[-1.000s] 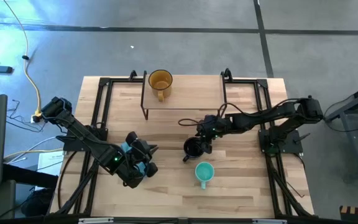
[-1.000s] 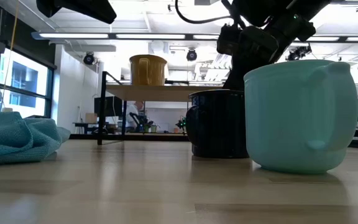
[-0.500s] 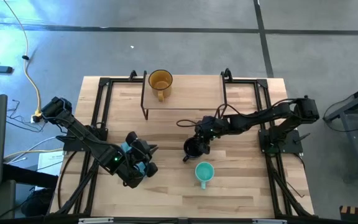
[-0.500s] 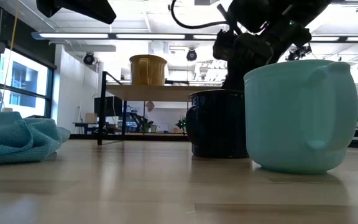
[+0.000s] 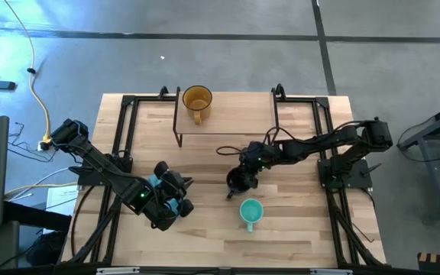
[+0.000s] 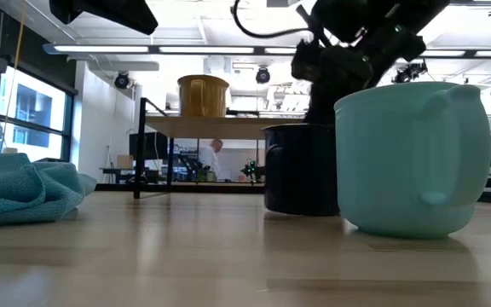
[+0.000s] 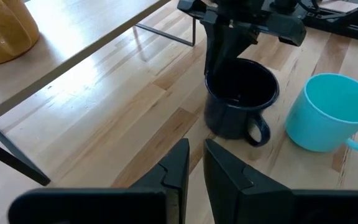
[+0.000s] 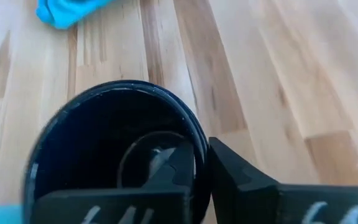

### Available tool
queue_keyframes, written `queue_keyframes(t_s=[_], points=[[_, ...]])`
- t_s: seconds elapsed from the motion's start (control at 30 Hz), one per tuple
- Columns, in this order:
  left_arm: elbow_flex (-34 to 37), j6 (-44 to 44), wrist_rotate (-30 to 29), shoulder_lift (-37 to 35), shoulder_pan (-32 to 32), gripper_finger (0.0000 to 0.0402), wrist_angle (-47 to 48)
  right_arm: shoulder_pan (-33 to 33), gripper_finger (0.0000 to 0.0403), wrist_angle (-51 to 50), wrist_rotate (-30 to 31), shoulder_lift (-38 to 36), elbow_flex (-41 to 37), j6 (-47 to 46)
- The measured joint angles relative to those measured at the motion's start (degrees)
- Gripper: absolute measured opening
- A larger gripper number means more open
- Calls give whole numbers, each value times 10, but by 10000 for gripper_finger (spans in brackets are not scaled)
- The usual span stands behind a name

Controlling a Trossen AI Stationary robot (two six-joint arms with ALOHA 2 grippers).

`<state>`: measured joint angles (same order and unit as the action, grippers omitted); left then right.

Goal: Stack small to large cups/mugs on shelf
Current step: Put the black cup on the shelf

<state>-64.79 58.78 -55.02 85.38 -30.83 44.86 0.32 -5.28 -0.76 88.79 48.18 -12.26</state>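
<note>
The right gripper (image 8: 199,163) pinches the black mug's (image 5: 238,179) rim, beside the teal mug (image 5: 250,211). The left gripper (image 7: 196,167), fingers nearly closed and empty, points toward the black mug.

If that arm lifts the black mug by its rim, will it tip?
Likely rigid: the black mug keeps a round rim under the right gripper pinch. Held at one side only, it may hang tilted. Its glossy wall could slip a little.

Dark jointed arms, black cabling
</note>
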Motion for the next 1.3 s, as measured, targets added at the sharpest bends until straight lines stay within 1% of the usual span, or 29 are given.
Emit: queue_keyframes(t_s=[0.13, 0.3, 0.53, 0.7, 0.8, 1.03, 1.3], points=[[0, 0, 0, 0, 0, 37, 2, -8, 3, -38, 3, 0, 43, 28], [0, 0, 0, 0, 0, 37, 3, -28, 2, -122, 0, 0, 111, 71], [0, 0, 2, 0, 0, 37, 4, -57, 1, -203, -35, 0, 177, 107], [0, 0, 3, 0, 0, 37, 4, -76, 1, -287, -59, 0, 224, 138], [0, 0, 3, 0, 0, 37, 8, -88, 1, -322, -75, 0, 257, 152], [0, 8, 4, 0, 0, 37, 13, -118, 0, -394, -129, 0, 345, 185], [0, 20, 4, 0, 0, 37, 14, -179, 0, -495, -148, 0, 443, 239]])
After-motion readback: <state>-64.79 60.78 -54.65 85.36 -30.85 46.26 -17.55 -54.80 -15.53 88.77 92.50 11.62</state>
